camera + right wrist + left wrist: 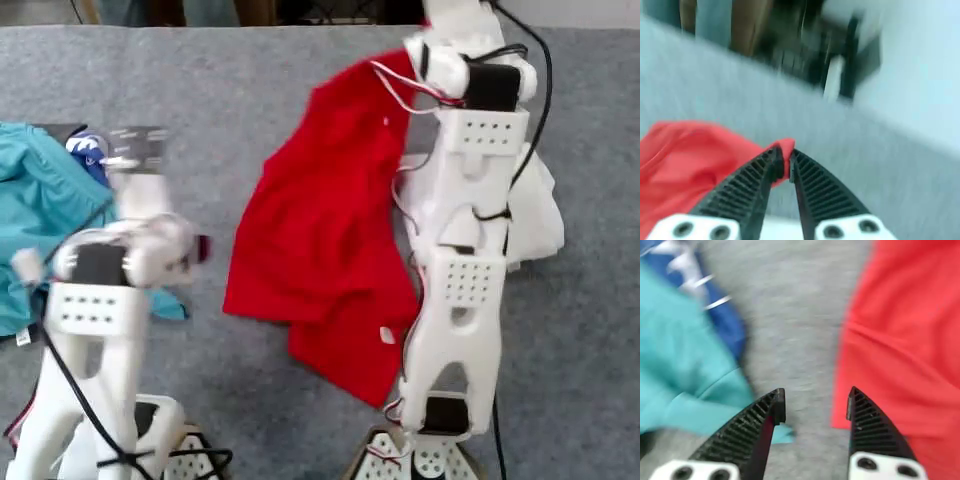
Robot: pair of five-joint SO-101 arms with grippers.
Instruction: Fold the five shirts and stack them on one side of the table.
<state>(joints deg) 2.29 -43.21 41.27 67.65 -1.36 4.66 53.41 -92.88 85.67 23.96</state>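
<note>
In the high view, the red shirt (320, 230) lay unfolded mid-bench (200, 90), a teal shirt (40, 205) was bunched at the left edge, and a white shirt (540, 210) lay under the right arm; I saw no stack. In the left wrist view, my left tool (815, 402) hung spread over bare bench between teal and red. In the right wrist view, my right tool (785, 162) pinched the red shirt's edge, so I judged the folding barely begun.

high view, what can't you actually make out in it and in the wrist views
White shirt: high view, mostly behind the right arm, shape unclear.
Teal shirt: cut off by the high view's left edge.
Blue shirt: largely under the teal shirt, blurred in the left wrist view.
Red shirt: how much cloth the right hand pinches is hidden by its fingers, right wrist view.
</note>
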